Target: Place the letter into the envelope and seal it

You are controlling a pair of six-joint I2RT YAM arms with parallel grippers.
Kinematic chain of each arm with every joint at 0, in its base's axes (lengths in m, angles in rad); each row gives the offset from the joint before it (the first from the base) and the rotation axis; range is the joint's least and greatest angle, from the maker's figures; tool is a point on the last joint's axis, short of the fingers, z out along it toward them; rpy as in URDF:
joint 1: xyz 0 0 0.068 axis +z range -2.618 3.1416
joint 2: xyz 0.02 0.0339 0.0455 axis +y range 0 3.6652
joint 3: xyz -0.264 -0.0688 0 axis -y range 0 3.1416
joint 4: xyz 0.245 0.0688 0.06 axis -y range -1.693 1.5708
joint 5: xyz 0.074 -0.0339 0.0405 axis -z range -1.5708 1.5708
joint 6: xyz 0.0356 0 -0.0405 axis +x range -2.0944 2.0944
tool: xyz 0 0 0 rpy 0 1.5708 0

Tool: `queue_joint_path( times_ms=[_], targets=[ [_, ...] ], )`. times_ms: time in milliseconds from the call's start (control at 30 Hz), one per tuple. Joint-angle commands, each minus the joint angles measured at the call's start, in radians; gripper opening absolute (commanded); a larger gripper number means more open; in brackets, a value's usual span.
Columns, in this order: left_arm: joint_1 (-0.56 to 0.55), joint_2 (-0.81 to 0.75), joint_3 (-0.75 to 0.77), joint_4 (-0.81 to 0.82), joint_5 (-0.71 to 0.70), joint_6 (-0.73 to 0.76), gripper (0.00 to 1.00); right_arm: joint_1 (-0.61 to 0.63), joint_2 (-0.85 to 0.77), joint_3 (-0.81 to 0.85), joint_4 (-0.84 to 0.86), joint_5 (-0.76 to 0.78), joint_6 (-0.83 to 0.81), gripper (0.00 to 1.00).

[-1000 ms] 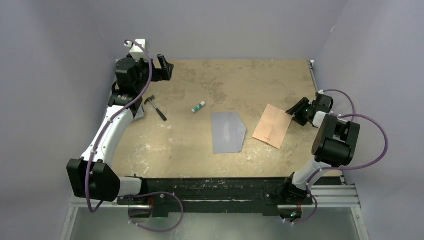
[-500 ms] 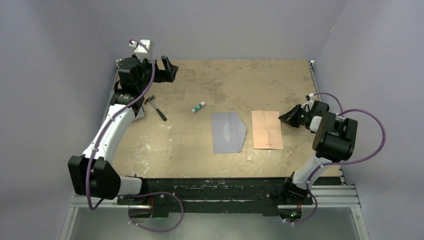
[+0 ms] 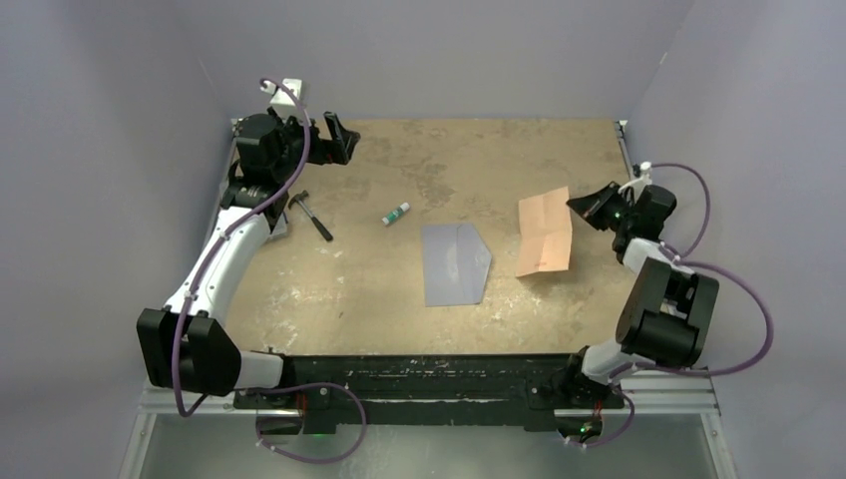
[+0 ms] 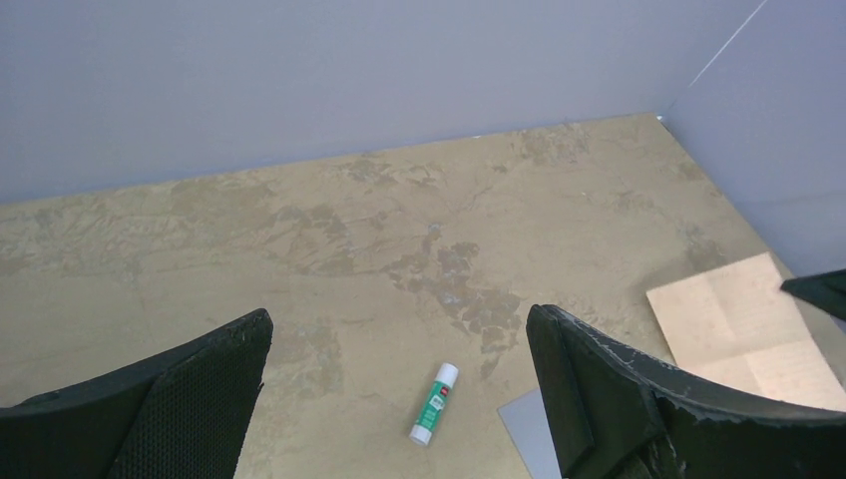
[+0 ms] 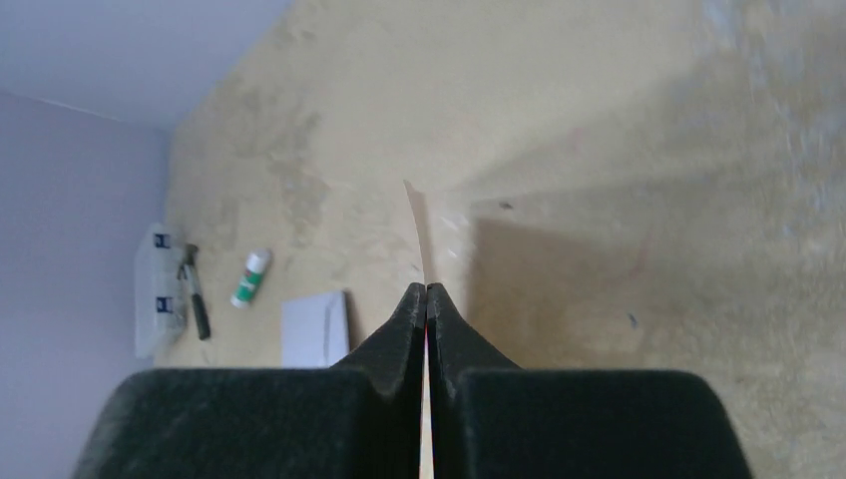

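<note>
The jaws of the right gripper (image 3: 576,204) are fully closed on the letter (image 3: 545,232), which is pinched at its right edge, near the far corner. In the right wrist view the sheet is seen edge-on as a thin line running straight out from the fingertips, so it is held raised and tilted rather than flat. Whether its near edge rests on the table (image 3: 379,289) cannot be told.

The letter's long axis runs near to far in the top view. The envelope (image 3: 455,262) lies flat just beside the letter, on the side away from the right gripper, toward the middle of the table. Its pointed flap is directed toward the letter, so the opening is judged to face the held sheet. The coming move is therefore judged to be a sideways carry of the letter away from the right arm's side and toward that flap.

The right arm is the nearer arm. The jaws of the left gripper (image 3: 334,140) are fully spread and hold nothing; it is stationed at the far left corner, well apart from the envelope. A glue stick (image 3: 396,213) lies between them.
</note>
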Motion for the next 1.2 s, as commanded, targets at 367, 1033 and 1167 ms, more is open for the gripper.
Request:
queue_joint_path(
  times_ms=[367,1033,1167],
  targets=[
    [-0.037,0.069,-0.016,0.27,0.205,-0.202,0.98,0.107,-0.294,0.221,0.14,-0.066,0.241,0.0],
    [-0.217,0.364,-0.112,1.052,0.497,-0.845,0.95,0.384,-0.35,0.362,0.425,-0.084,0.674,0.0],
    [-0.253,0.403,-0.089,1.229,0.53,-0.953,0.93,0.387,-0.347,0.421,0.48,-0.079,0.743,0.0]
  ],
)
